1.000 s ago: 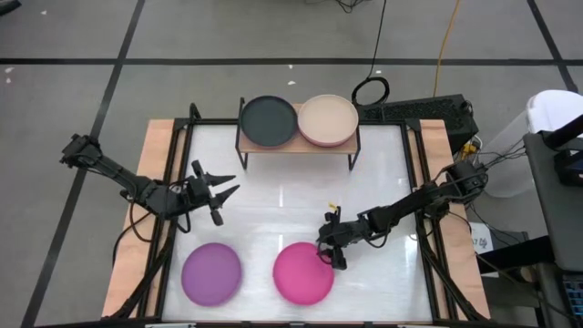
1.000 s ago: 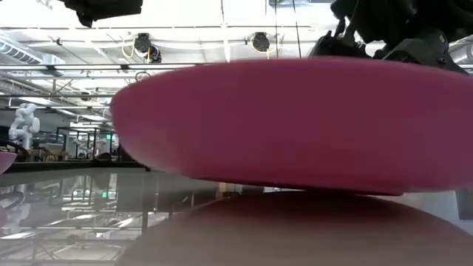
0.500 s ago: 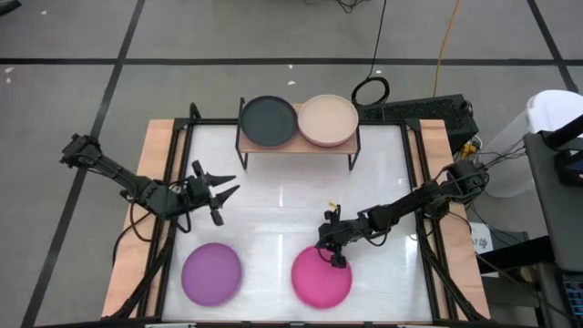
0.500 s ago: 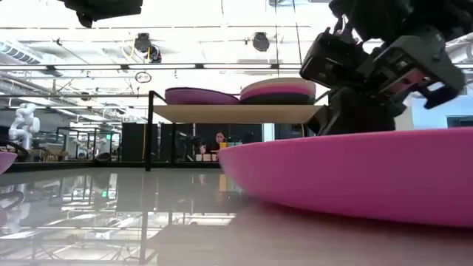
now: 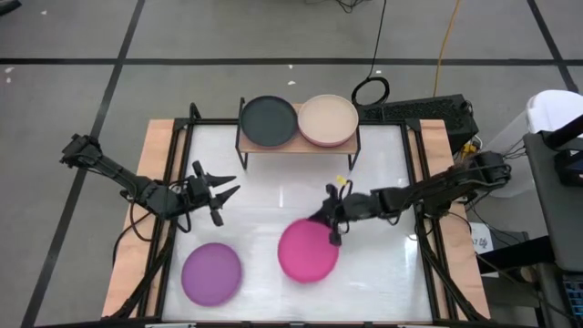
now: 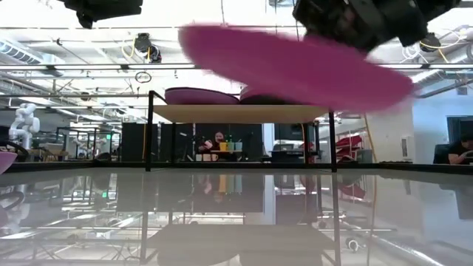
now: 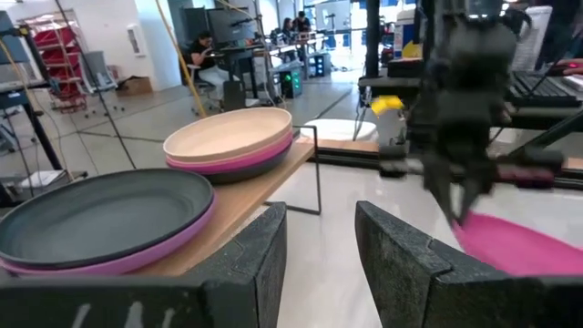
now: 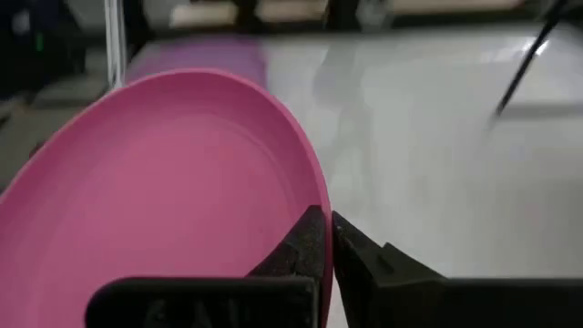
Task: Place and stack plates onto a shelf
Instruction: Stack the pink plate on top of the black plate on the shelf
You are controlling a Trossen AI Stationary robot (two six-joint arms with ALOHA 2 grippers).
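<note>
A magenta plate (image 5: 306,252) hangs above the table's near middle, with my right gripper (image 5: 333,226) shut on it. A purple plate (image 5: 211,273) lies flat on the table at the near left. The shelf (image 5: 299,146) stands at the far middle. On it, a dark grey plate (image 5: 269,120) tops the left stack and a beige plate (image 5: 328,118) tops the right stack. My left gripper (image 5: 224,186) waits open at the table's left, pointing toward the right edge, with nothing between its fingers. My right gripper pinches the magenta plate's rim (image 8: 310,196) between its two fingers, at the plate's far right edge. The fingers come from the table's right side, slanting down. The plate is lifted clear of the table and tilted (image 6: 295,66), reaching out from the fingers toward the near left.
The shelf's thin black legs (image 6: 150,133) stand on the white tabletop (image 5: 273,205) with open room under the board. Wooden strips (image 5: 155,182) run along the table's left and right sides. People sit in the room beyond the table.
My right gripper has shut on the magenta plate's rim. It first nudged the plate toward the table's right edge, then rose and moved toward the far edge. The plate, which lay on the table, is now lifted clear and tilted.
</note>
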